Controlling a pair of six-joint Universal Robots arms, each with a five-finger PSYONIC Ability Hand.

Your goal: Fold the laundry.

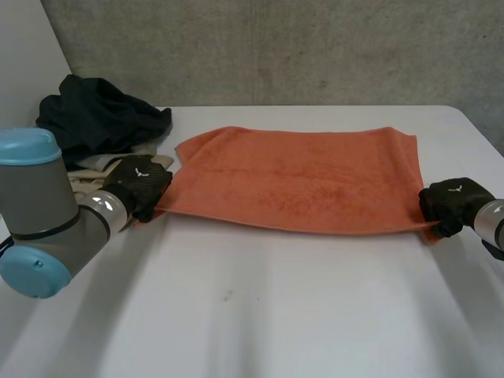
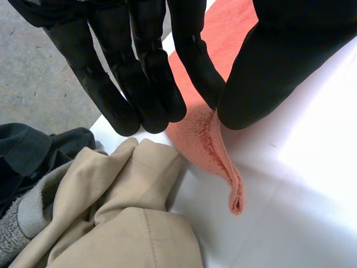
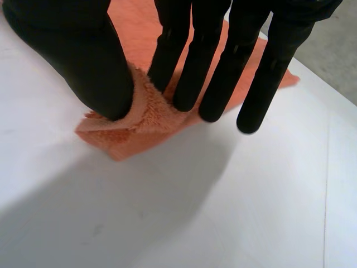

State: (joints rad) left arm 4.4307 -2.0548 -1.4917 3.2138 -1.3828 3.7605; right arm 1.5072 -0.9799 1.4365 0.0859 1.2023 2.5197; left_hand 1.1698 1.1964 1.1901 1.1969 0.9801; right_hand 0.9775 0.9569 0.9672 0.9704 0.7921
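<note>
Orange towel (image 1: 299,177) lies spread flat on the white table (image 1: 236,315), its two near corners pinched between thumb and fingers by the left hand (image 1: 142,187) and the right hand (image 1: 447,203). Soft, light terry, it will likely sag when lifted, so the corners look the surest hold. A beige garment (image 2: 128,212) and a dark garment (image 1: 102,114) are heaped beside the left hand.
</note>
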